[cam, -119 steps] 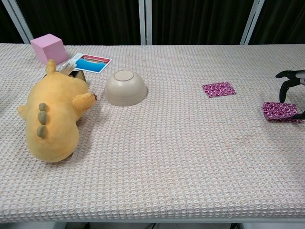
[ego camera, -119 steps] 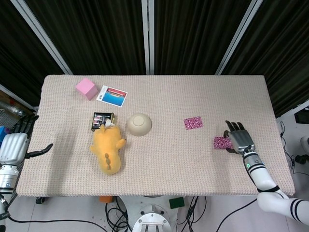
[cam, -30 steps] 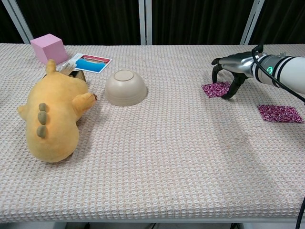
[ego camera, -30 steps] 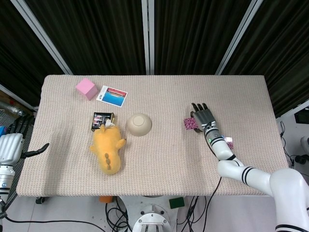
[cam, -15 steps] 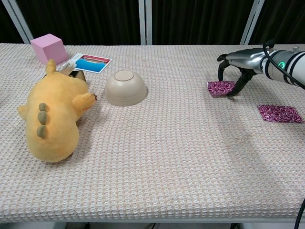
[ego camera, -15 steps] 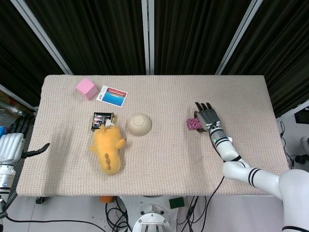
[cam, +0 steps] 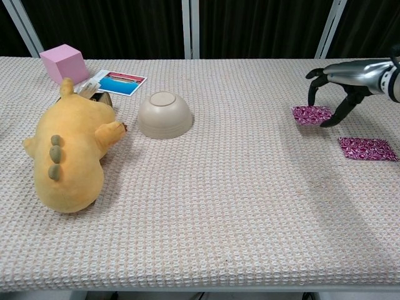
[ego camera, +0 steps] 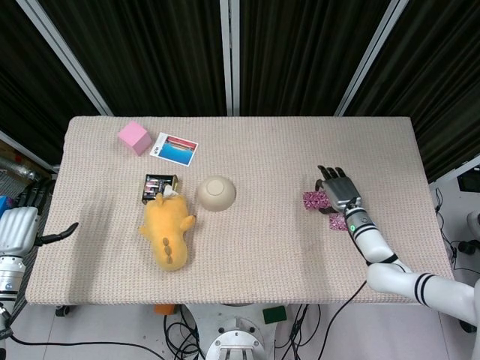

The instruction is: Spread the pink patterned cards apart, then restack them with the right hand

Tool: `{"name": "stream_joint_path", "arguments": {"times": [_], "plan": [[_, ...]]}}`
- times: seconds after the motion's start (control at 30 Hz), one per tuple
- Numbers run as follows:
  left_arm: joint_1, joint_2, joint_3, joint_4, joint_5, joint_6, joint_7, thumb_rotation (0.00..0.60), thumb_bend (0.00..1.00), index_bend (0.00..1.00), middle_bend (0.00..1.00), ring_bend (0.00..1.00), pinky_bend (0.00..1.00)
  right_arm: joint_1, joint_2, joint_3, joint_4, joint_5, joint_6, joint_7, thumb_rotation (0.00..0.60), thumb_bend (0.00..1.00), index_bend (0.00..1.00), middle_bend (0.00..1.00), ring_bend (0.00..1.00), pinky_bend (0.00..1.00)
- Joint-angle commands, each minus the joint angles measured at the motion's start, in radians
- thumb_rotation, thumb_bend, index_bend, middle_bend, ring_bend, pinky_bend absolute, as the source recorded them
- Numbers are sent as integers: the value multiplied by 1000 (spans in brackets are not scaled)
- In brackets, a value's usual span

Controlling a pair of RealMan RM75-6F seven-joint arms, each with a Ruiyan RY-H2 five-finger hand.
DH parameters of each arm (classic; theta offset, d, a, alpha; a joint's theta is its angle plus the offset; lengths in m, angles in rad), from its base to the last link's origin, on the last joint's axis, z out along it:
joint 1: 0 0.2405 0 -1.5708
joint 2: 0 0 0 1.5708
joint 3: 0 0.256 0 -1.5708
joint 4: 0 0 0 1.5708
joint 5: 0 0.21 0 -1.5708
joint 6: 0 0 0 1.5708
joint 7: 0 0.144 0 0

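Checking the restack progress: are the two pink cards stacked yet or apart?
Apart. One card lies under the right hand's fingers; the other card lies flat beside it, bare cloth between them.

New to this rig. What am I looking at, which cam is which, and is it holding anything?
It is a two-armed robot at a cloth-covered table, and each arm ends in a robot hand with fingers.

The head view looks down from above. The chest view looks across the table from lower down.

The right robot hand is arched over one pink patterned card, fingertips down around it. I cannot tell whether it has lifted the card or is only pressing on it. A second pink card lies flat beside it, apart.

The left robot hand hangs off the table's left edge, holding nothing.

Also on the table are a yellow plush toy, an upturned beige bowl, a pink cube, a picture card and a small dark box.
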Motion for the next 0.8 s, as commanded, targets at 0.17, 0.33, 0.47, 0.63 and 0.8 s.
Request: {"name": "stream_joint_path", "arguments": {"times": [0.17, 0.33, 0.47, 0.63, 0.8], "plan": [[3, 4, 4, -1, 14, 9, -6, 274, 131, 37, 40, 0, 139, -70, 110, -50, -134, 28, 15, 49, 600, 506, 423, 0, 0, 0], [7, 6, 8, -5, 21, 17, -4, 278, 131, 37, 40, 0, 139, -102, 127, -77, -170, 9, 58, 48, 600, 508, 424, 0, 0, 0], [6, 0, 12, -1, 22, 12, -6, 276, 130, 37, 40, 0, 139, -123, 125, -91, -173, 10, 79, 50, 600, 510, 424, 0, 0, 0], [5, -2, 12, 1, 24, 12, -6, 276, 131, 37, 40, 0, 139, -135, 109, -94, -147, 13, 97, 47, 600, 515, 424, 0, 0, 0], [7, 1, 10, 1, 18, 12, -7, 277, 130, 37, 40, 0, 139, -144, 101, -88, -123, 11, 87, 65, 600, 515, 421, 0, 0, 0]]}}
